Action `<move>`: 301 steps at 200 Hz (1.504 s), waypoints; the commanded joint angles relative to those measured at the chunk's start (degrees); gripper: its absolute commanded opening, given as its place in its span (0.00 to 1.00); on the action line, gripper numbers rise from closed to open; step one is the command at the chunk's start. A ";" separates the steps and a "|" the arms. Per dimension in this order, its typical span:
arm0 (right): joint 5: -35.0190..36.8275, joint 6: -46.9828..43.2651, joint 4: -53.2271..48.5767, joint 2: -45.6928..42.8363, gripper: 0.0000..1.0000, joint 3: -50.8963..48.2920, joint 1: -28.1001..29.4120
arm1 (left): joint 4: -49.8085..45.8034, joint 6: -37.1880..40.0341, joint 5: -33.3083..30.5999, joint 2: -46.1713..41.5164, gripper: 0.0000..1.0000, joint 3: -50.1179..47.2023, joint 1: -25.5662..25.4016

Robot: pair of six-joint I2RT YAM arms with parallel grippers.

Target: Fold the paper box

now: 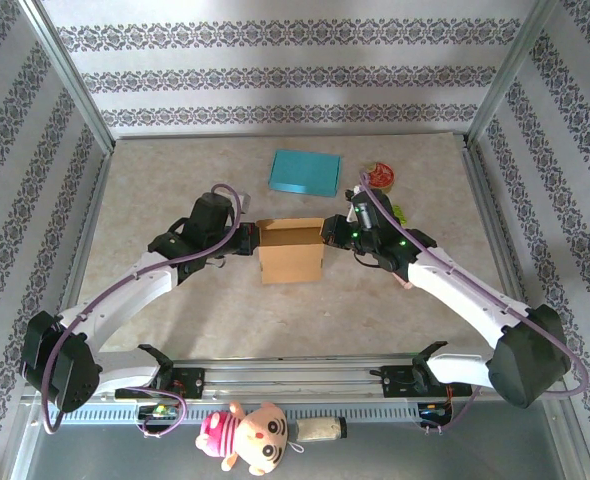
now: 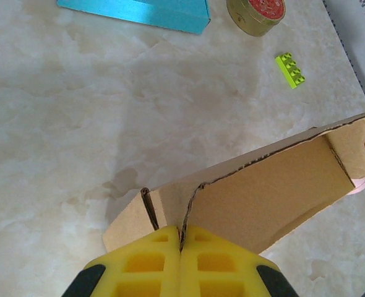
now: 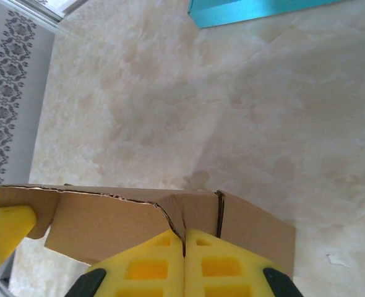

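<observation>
The brown corrugated-cardboard box (image 1: 291, 250) sits in the middle of the pale marbled counter (image 1: 175, 180), between the two arms. It looks partly formed. From above, its far half reads as a shallow open cavity with raised walls, and a plain panel slopes toward the near side. In the wrist views the side walls (image 2: 269, 198) (image 3: 108, 223) stand up with ragged upper edges, and a short end flap is bent at a crease next to each grip. My judgement is that the body has been raised into shape, while the end flaps and top have yet to be folded in and closed. Whether the bottom is locked cannot be told. The left end effector (image 1: 247, 240) is closed on the left end of the box, its yellow pads (image 2: 151, 260) pressed together with the cardboard edge running into the seam between them. The right end effector (image 1: 332, 236) is likewise clamped on the right end, pads (image 3: 219, 263) meeting over the card. Farther out lie a flat teal carton (image 1: 305, 172) at the far centre and a round tin with a red lid (image 1: 380, 177) to its right. A lime-green toy brick (image 2: 290, 68) lies nearer on the right, all apart from the box.
</observation>
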 commanded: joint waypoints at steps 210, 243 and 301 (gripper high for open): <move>12.38 -7.32 -8.66 -1.97 0.08 -7.16 8.88 | -4.32 -11.51 -6.96 -2.91 0.06 -7.67 -9.92; 15.10 -8.41 -7.57 -3.27 0.09 -10.23 10.01 | -4.34 -12.62 -10.21 -4.12 0.08 -10.22 -11.82; 13.27 -9.17 -7.97 -8.41 0.22 -9.96 10.32 | -4.78 -12.44 -13.89 -7.69 0.22 -10.63 -14.85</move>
